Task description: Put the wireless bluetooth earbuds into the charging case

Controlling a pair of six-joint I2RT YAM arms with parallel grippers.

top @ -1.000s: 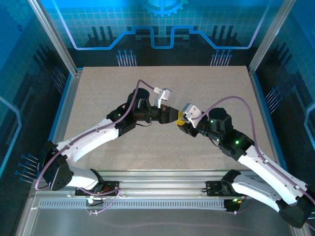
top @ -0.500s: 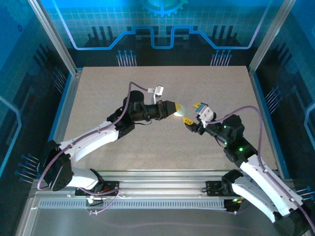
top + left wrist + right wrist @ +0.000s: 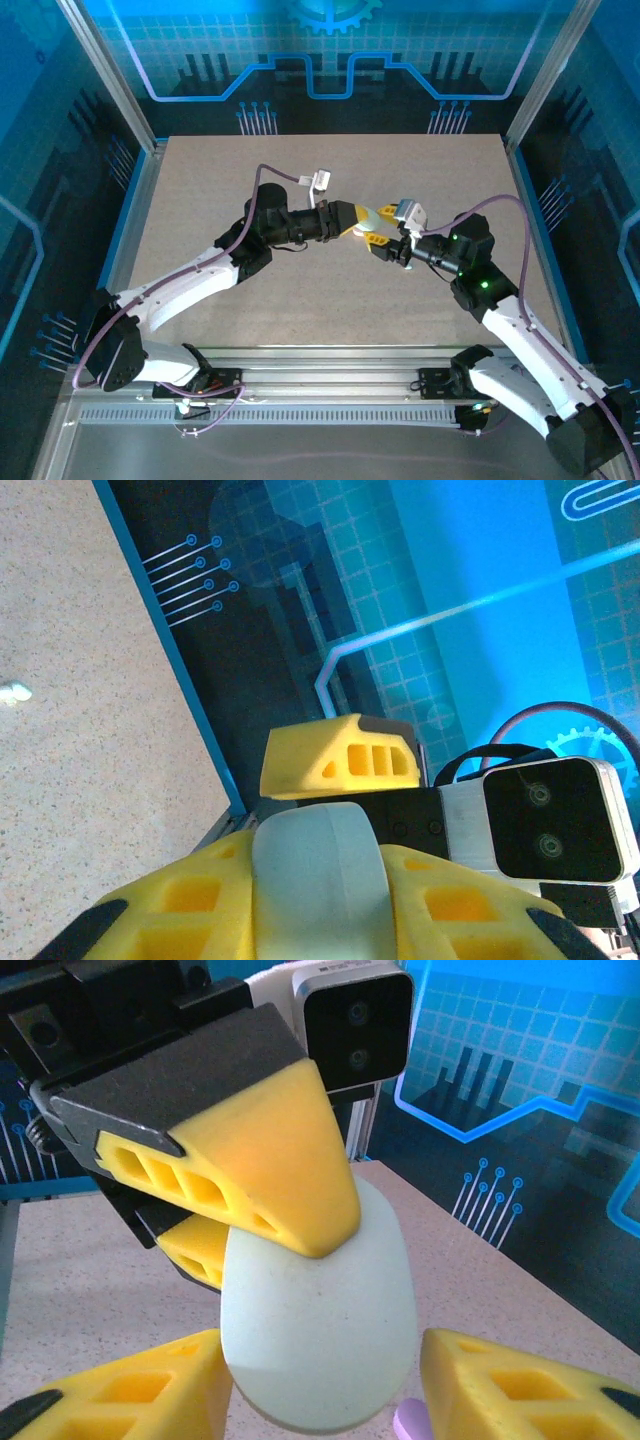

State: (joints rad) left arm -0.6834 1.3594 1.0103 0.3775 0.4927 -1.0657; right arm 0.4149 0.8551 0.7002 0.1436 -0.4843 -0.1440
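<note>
My left gripper (image 3: pixel 350 220) is shut on a pale oval charging case (image 3: pixel 369 216) and holds it above the middle of the table. In the left wrist view the case (image 3: pixel 318 890) sits between my yellow fingers (image 3: pixel 190 910). My right gripper (image 3: pixel 320 1405) is open, its two fingers flanking the case's (image 3: pixel 320 1320) lower end with a gap on the right side. A small purple earbud (image 3: pixel 415 1423) shows just below the case beside the right finger. A tiny pale earbud (image 3: pixel 14 691) lies on the table.
The speckled tabletop (image 3: pixel 200 200) is bounded by a blue-edged frame (image 3: pixel 135 200) and dark printed walls. In the top view both arms meet near the centre, the right gripper (image 3: pixel 384 238) facing the left one.
The right gripper pulled back from the case half a second ago and has come in again around its end. The left gripper kept its hold on the case.
</note>
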